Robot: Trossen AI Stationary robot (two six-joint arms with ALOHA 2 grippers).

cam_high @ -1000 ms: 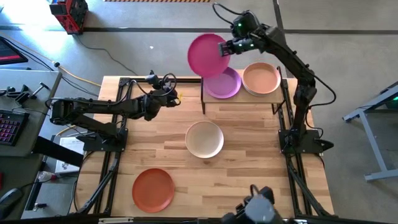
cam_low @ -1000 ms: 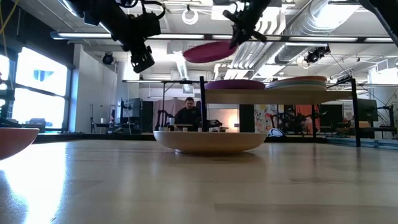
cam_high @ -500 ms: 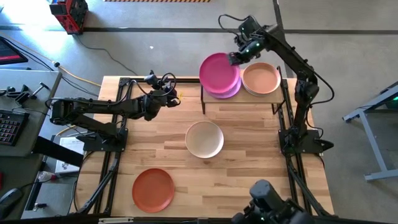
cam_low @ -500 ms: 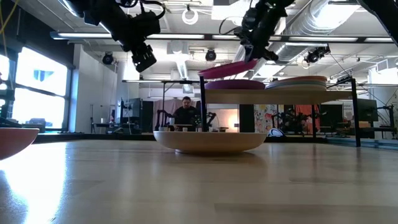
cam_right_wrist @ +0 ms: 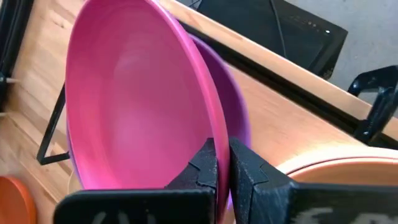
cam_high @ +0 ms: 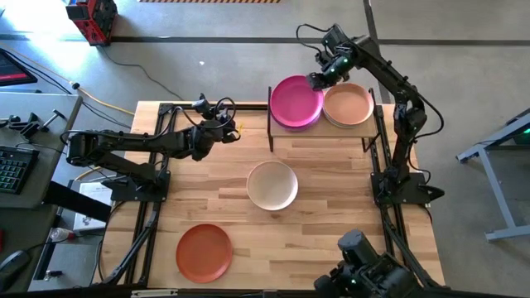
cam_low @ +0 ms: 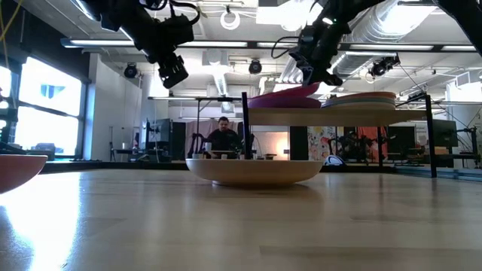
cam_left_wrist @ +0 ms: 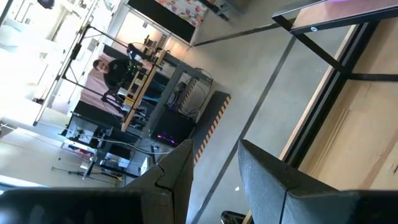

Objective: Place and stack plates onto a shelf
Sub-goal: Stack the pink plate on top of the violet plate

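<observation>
Starting at the near edge of the bench point(cam_high: 331, 215), an orange-red plate point(cam_high: 204, 252) lies flat and untouched, rim fully exposed; beyond it, mid-bench, a cream plate point(cam_high: 272, 185) sits likewise free. Both look rigid, light and matte, so probably not slippery, and each is best taken by pinching the thin rim, since the shallow well offers no other purchase. The left hand point(cam_high: 229, 130) hovers above the bench's left part, fingers point(cam_left_wrist: 273, 177) spread and holding nothing. Farther off stands the shelf point(cam_high: 319, 132), a light-wood board on a black frame. On its right half rests a stack topped by a peach plate point(cam_high: 348, 104). On its left half a purple plate point(cam_right_wrist: 233, 112) lies flat, and the magenta plate point(cam_high: 296, 101) is over it, tilted in the low view, with its right edge raised. The right hand point(cam_right_wrist: 222, 163) is clenched on that raised rim, one finger inside the well and one beneath. Judged from the tilt, the magenta plate is not yet seated; nesting plates of equal size should centre themselves on release, though a stiff rim dropped from a tilt may clatter or slide.
</observation>
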